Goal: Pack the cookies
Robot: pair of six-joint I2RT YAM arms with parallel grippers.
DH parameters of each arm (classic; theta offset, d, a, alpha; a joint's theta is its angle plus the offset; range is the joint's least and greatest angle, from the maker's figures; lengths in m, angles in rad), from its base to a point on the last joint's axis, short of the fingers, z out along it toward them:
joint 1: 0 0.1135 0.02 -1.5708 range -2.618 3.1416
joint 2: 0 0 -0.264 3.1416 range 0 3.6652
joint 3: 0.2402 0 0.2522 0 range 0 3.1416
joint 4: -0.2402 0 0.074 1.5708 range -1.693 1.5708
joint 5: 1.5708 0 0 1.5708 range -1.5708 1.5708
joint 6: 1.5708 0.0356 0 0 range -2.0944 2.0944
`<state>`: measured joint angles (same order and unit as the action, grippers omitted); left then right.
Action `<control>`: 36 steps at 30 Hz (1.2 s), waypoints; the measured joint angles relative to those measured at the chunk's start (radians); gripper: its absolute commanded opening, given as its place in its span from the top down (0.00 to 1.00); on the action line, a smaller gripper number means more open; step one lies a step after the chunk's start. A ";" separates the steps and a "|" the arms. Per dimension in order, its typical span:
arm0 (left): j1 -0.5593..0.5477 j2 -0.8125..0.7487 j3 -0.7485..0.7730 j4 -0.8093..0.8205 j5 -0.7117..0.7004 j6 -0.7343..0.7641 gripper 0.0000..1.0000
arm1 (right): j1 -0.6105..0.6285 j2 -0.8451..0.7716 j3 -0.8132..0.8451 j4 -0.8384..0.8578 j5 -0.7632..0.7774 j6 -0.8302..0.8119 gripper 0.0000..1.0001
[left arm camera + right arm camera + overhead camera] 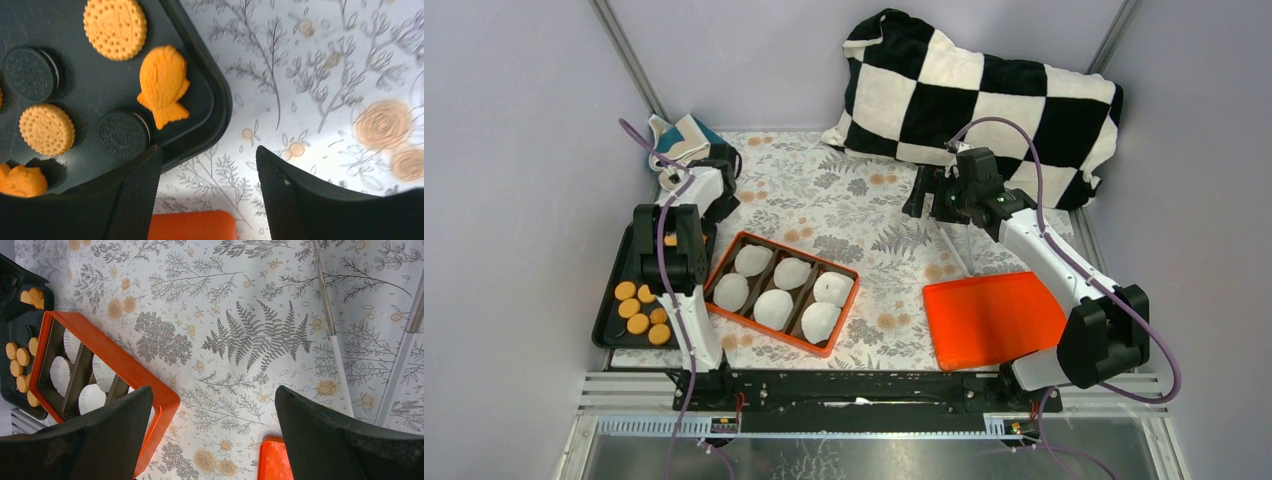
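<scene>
The floral-clothed surface fills the booth, with a checkered pillow slumped at its far edge. By the right arm lies a flat orange lid. In the middle is an orange box holding six white paper liners. On the left, a black tray carries the cookies, among them a fish-shaped one and dark sandwich ones. The left hand hangs over the tray's rim, released and empty. The right hand is spread wide above bare cloth, grasping nothing.
</scene>
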<state>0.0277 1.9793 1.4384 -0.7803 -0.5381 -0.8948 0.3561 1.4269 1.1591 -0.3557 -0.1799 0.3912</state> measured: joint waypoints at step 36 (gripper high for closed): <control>-0.417 0.509 0.707 0.172 0.593 0.243 0.31 | 0.000 0.052 -0.002 -0.003 0.056 -0.002 0.00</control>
<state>-0.3893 2.4882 2.1452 -0.6083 0.0547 -0.6521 0.3561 1.4788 1.1572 -0.3584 -0.1242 0.3897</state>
